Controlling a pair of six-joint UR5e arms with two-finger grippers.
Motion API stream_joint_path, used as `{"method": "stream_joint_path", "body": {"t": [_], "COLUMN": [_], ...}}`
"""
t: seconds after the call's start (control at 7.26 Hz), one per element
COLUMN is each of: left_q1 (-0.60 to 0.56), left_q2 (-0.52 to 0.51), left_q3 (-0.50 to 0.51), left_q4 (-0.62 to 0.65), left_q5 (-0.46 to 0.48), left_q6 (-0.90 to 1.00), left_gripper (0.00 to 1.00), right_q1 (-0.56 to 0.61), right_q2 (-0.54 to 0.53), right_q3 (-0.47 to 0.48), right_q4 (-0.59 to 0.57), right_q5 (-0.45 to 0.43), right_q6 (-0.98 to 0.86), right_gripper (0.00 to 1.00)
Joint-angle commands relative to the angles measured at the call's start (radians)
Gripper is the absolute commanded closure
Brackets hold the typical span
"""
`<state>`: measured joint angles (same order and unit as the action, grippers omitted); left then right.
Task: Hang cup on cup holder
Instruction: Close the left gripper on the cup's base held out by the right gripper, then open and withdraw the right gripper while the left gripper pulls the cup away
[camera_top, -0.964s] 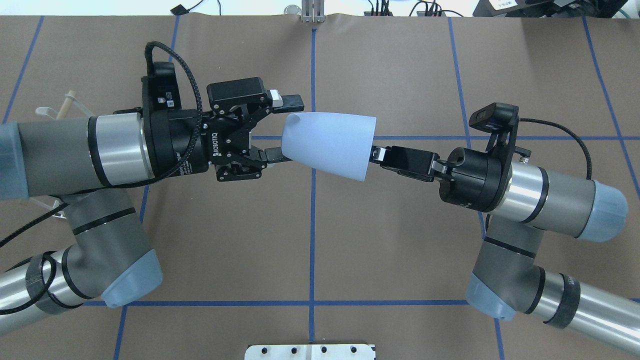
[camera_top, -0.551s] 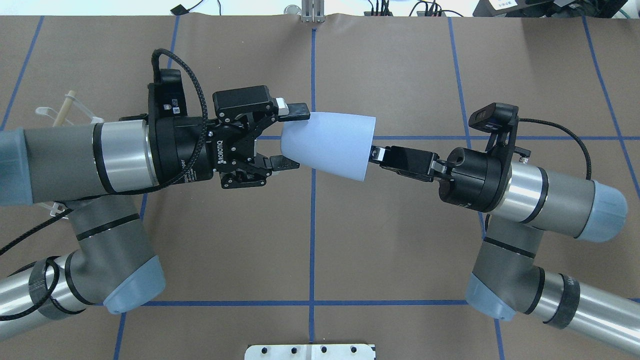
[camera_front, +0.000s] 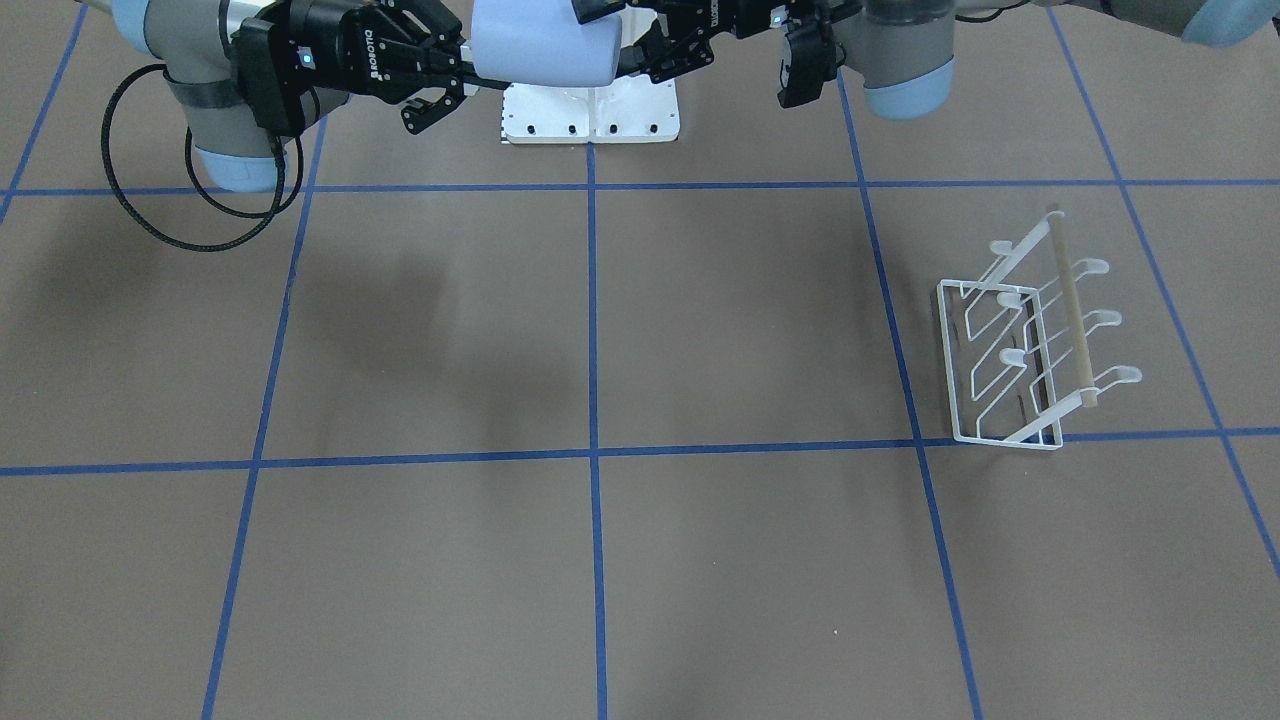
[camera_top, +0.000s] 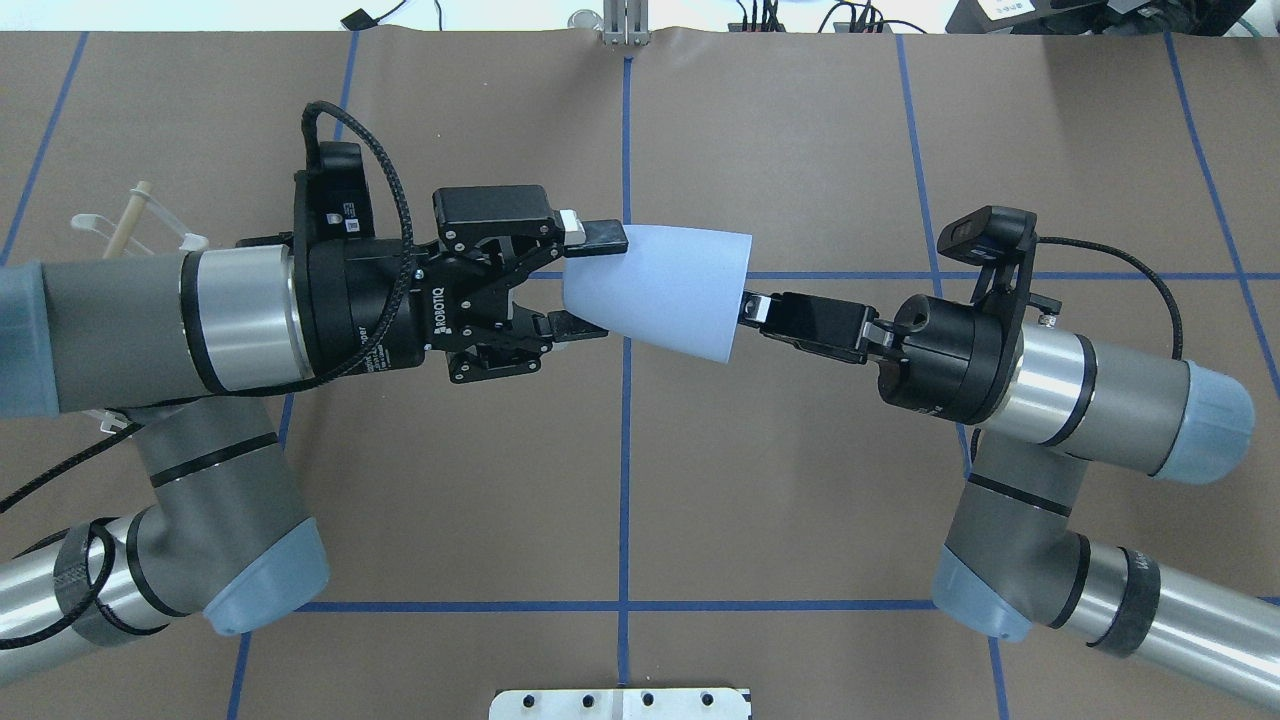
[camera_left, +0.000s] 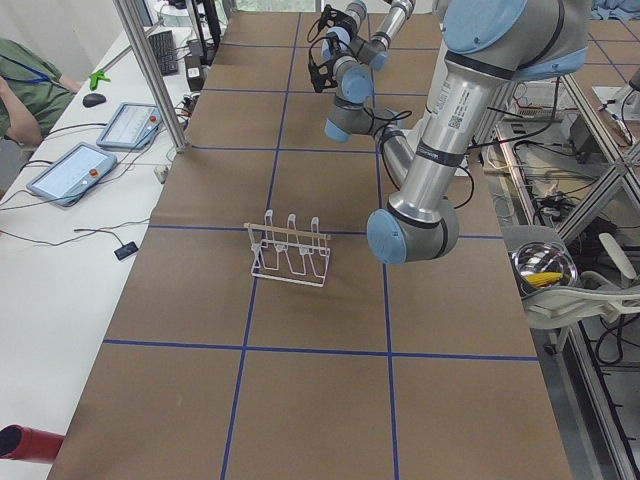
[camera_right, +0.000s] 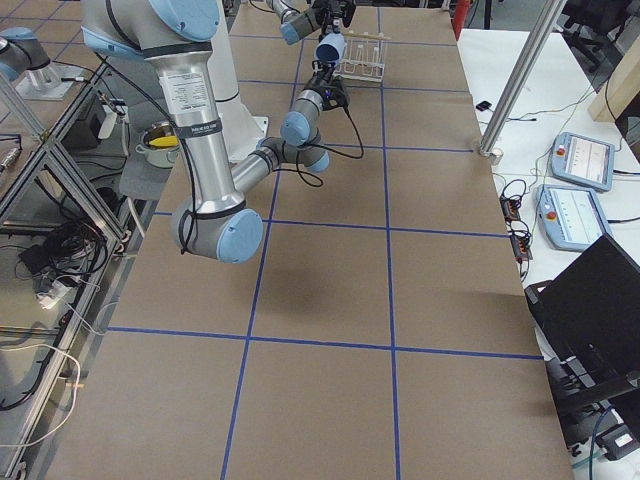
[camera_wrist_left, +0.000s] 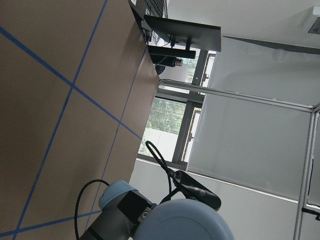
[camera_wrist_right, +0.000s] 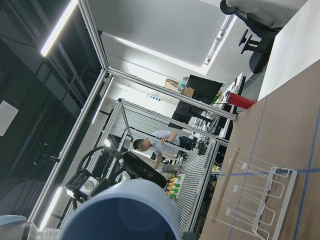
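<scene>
The pale blue-grey cup hangs on its side in the air over the table's middle, with its rim toward my right arm; it also shows in the front view. My right gripper is shut on the cup's rim. My left gripper is open, with one finger on each side of the cup's narrow base, close to its wall. The white wire cup holder with its wooden rod stands on the table at my far left. In the overhead view my left arm hides most of the holder.
A white mounting plate sits at the table's near edge by my base. Blue tape lines cross the brown table. An operator and tablets are at the side bench. A metal bowl sits off the table.
My left gripper has moved right onto the cup's base end, and its fingers have narrowed around it. The cup and right gripper have held still.
</scene>
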<state>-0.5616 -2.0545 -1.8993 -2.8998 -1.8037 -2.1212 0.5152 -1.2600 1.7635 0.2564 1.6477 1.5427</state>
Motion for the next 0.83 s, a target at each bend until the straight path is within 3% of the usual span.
{"method": "stream_joint_path", "body": {"t": [0.0, 0.14, 0.69], "left_q1": [0.002, 0.000, -0.027], "left_q2": [0.007, 0.010, 0.013], "left_q3": [0.003, 0.002, 0.002], "left_q4": [0.002, 0.001, 0.001], "left_q5": [-0.008, -0.055, -0.066], "left_q6": [0.003, 0.006, 0.021], "left_gripper": [1.00, 1.00, 1.00], "right_q1": [-0.006, -0.006, 0.017], "right_q2": [0.001, -0.002, -0.080], "right_q3": [0.025, 0.033, 0.036], "right_q4": [0.001, 0.001, 0.001], "right_q5": [-0.011, -0.011, -0.005], "right_q6": [0.011, 0.013, -0.002], "right_gripper": [0.00, 0.00, 0.00]}}
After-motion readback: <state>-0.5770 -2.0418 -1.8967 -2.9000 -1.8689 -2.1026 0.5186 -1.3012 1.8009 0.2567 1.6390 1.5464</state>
